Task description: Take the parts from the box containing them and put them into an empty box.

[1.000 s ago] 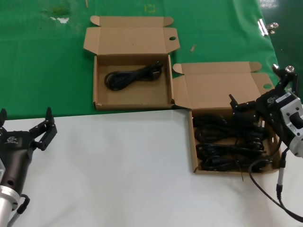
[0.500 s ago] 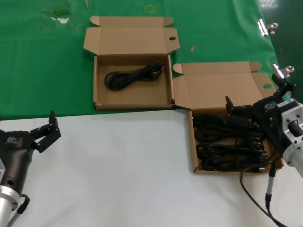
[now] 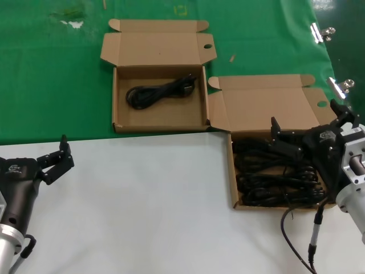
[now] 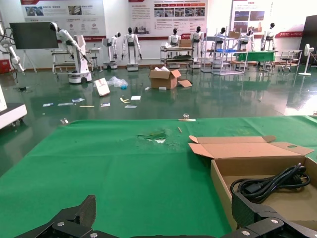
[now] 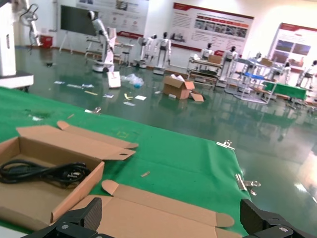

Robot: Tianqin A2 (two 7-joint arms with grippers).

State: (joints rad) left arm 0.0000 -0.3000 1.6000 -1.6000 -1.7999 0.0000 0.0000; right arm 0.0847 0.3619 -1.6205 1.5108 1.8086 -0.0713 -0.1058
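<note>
Head view: the shallow brown cardboard box on the right point(image 3: 235, 171), lid flipped back, is packed with black looped power cords point(image 3: 268, 174). The right gripper point(image 3: 305, 128) hangs over its far right part, fingers spread wide, not pinching anything. The second brown cardboard box point(image 3: 117, 97) sits further back on the green mat point(image 3: 51, 74) and holds a single black cord bundle point(image 3: 159, 91). The left gripper point(image 3: 50, 154) is parked over the white tabletop point(image 3: 142, 205) at the near left, fingers apart too.

Left wrist view: both black fingertips point(image 4: 247, 210) stand wide apart with that far box point(image 4: 220, 181) and its cord point(image 4: 270, 181) just beyond.

Right wrist view: fingertips point(image 5: 255, 213) spread, the open lid point(image 5: 163, 206) between them, the one-cord box point(image 5: 74, 196) off to the side.
</note>
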